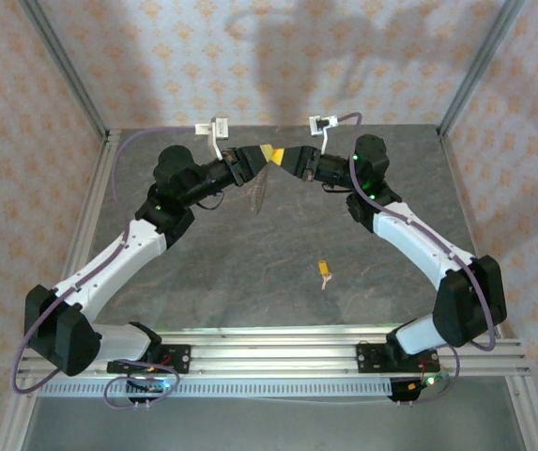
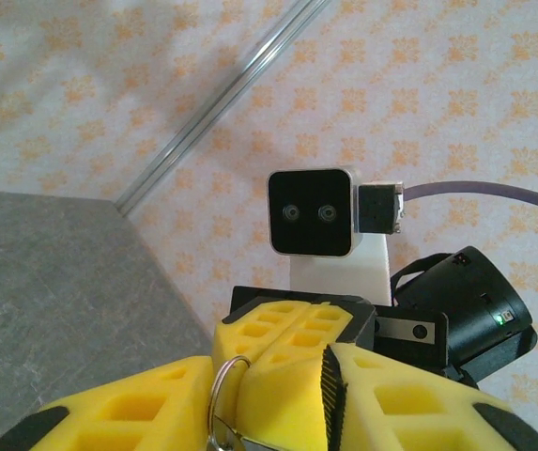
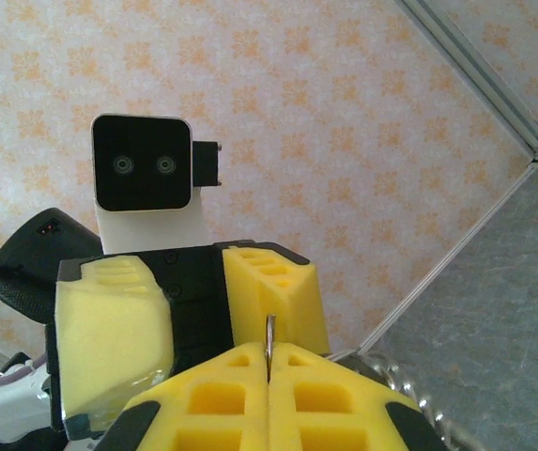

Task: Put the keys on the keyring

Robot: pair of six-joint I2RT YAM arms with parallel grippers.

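A tiny key [image 1: 324,272], orange-yellow head and short pale blade, lies flat on the grey surface [image 1: 250,282], well apart from the thin pale wire keyring loop [image 2: 218,399], held aloft, pinched edge-on between the yellow fingers [image 3: 330,399] of the right end effector [image 3: 269,376]

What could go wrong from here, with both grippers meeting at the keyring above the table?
1. The right gripper pinches only a thin edge of the keyring. A nudge from the left gripper, whose fingers flank the ring, might twist it loose.
2. The yellow fingertips crowd together, so a small misalignment could make them collide.
3. A key lies on the table, far from both grippers, and a dropped ring would land there too.
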